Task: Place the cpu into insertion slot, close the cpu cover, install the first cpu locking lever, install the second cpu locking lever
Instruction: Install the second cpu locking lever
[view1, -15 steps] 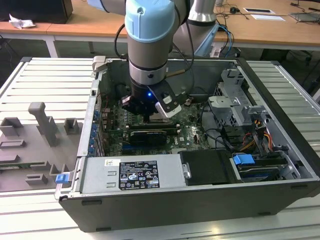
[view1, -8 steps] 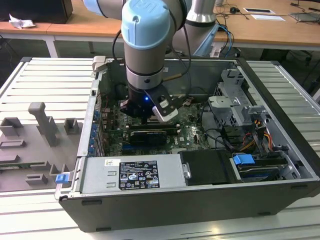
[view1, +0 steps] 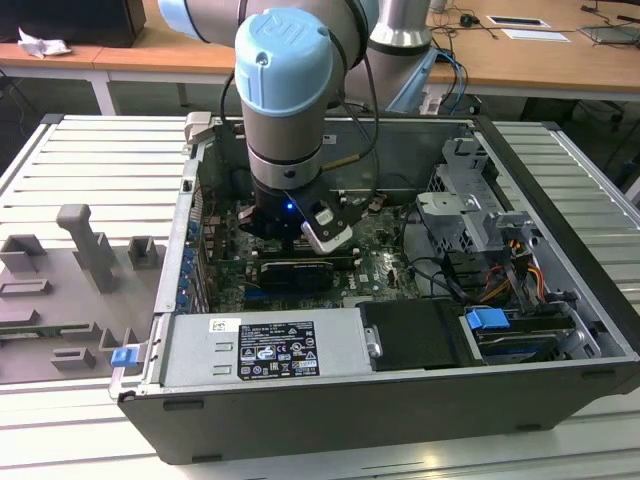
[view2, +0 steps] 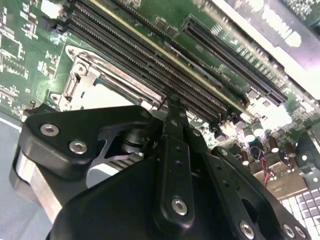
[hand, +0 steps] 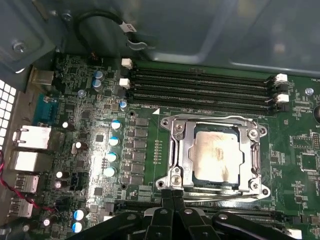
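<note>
In the first wrist view the cpu (hand: 216, 152) lies flat in the insertion slot (hand: 172, 126), its pale metal top showing through the window of the cpu cover (hand: 182, 150). The cover lies down over the chip. A thin lever rod (hand: 215, 118) runs along the socket edge next to the memory slots. Another rod (hand: 225, 189) runs along the opposite edge. My gripper (hand: 173, 192) is shut, with its tips at the socket corner beside that second rod. In the second wrist view the gripper (view2: 170, 103) hangs just over the cover's (view2: 92, 80) edge. In the exterior view the arm (view1: 285, 100) reaches down into the open computer case.
Long black memory slots (hand: 200, 85) run beside the socket, and blue-topped capacitors (hand: 112, 142) stand on its other side. A black graphics card (view1: 295, 272), the power supply (view1: 265, 345) and a drive cage (view1: 470, 205) crowd the case. A grey fixture tray (view1: 70, 290) is at the exterior view's left.
</note>
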